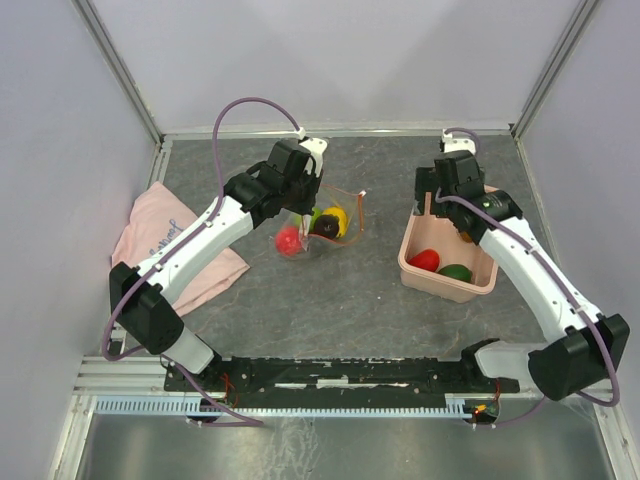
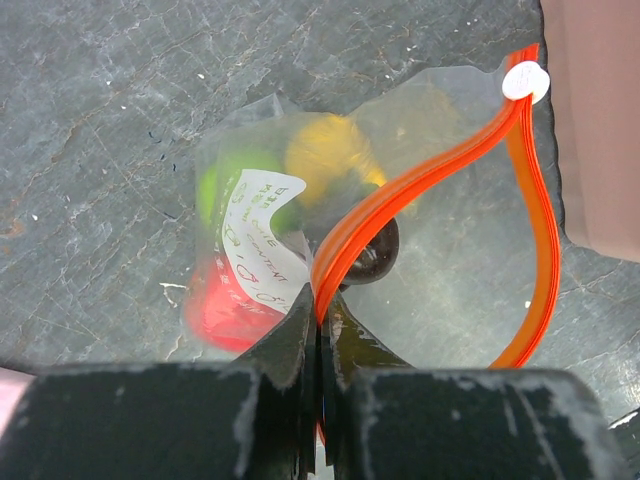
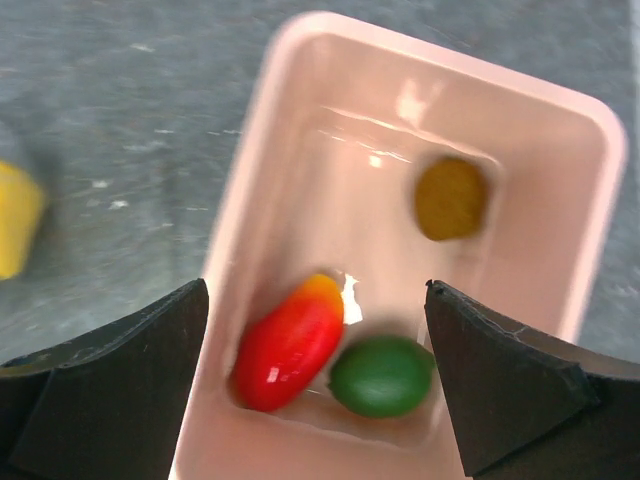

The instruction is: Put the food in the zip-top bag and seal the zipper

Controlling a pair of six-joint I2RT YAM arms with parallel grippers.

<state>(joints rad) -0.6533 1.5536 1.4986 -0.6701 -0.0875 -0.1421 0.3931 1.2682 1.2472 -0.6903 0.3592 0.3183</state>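
- The left gripper [image 2: 318, 310] is clenched on the zipper [image 2: 430, 180], with the orange strip pinched between its closed fingertips.
- Just ahead of those tips, the zip-top bag [image 2: 450, 270] lies on the grey bench [image 2: 100, 100] with its mouth gaping. One side of the strip runs straight away from the gripper and the other bows out to the right in the wrist view. Both sides meet at the white end piece [image 2: 526, 81], the point farthest from the gripper.
- Some of the food is inside the bag. The dark purple piece [image 2: 375, 255] sits against the strip right in front of the tips. The red piece [image 2: 215, 305] is ahead and to the left, partly under the white label [image 2: 262, 235]. The green piece [image 2: 225, 180] and the yellow piece [image 2: 325, 150] lie beyond these.
- The pink cloth [image 1: 165, 250] lies back along the left arm, well apart from the bag.
- The right gripper [image 3: 316, 290] is released, its jaws wide apart and holding nothing, and it hangs over the pink bin [image 3: 250, 180].
- Below and between its fingers, a red-orange piece [image 3: 290, 345] and a green bin piece [image 3: 382, 375] lie side by side at the bin's near end.
- A brownish piece [image 3: 452, 198] rests apart from them, toward the bin's far end.
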